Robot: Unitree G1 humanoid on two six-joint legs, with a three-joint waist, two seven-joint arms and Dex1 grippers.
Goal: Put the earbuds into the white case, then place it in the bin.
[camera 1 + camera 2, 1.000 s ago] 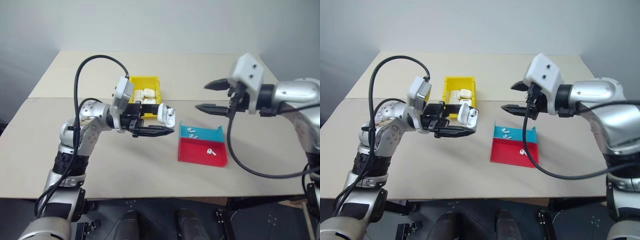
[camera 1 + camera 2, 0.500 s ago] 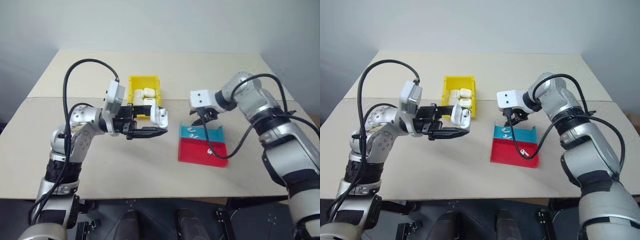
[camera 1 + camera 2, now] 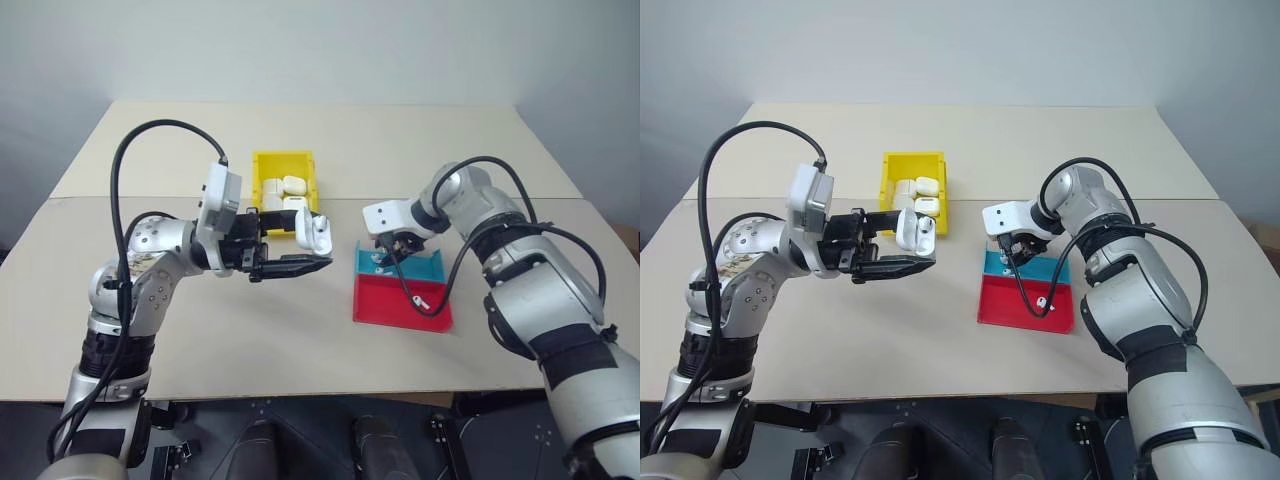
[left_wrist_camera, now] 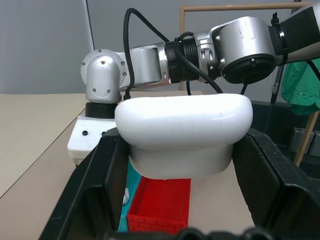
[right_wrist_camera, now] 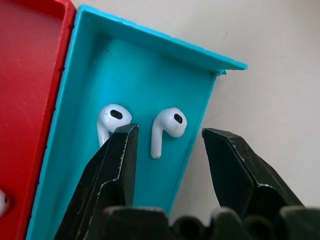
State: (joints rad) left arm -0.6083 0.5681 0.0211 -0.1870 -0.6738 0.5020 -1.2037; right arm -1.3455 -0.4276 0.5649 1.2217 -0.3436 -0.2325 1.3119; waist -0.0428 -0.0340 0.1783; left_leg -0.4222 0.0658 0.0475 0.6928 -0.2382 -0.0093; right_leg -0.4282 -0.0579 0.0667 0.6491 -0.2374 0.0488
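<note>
earbuds [image 5: 168, 125]: glossy white plastic, between the jaws
white case [image 4: 183, 131]: smooth glossy plastic
blue tray [image 5: 125, 75]: matt plastic
surface [image 3: 300, 330]: matt beige

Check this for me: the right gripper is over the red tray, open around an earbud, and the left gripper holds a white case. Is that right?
Not quite. The right gripper is over the blue tray, not the red tray, as the right wrist view shows. It is open around an earbud, and the left gripper does hold a white case.

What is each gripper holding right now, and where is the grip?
Left gripper: white case, clamped across its lower body. Right gripper: nothing, open over the blue tray's earbuds.
</note>
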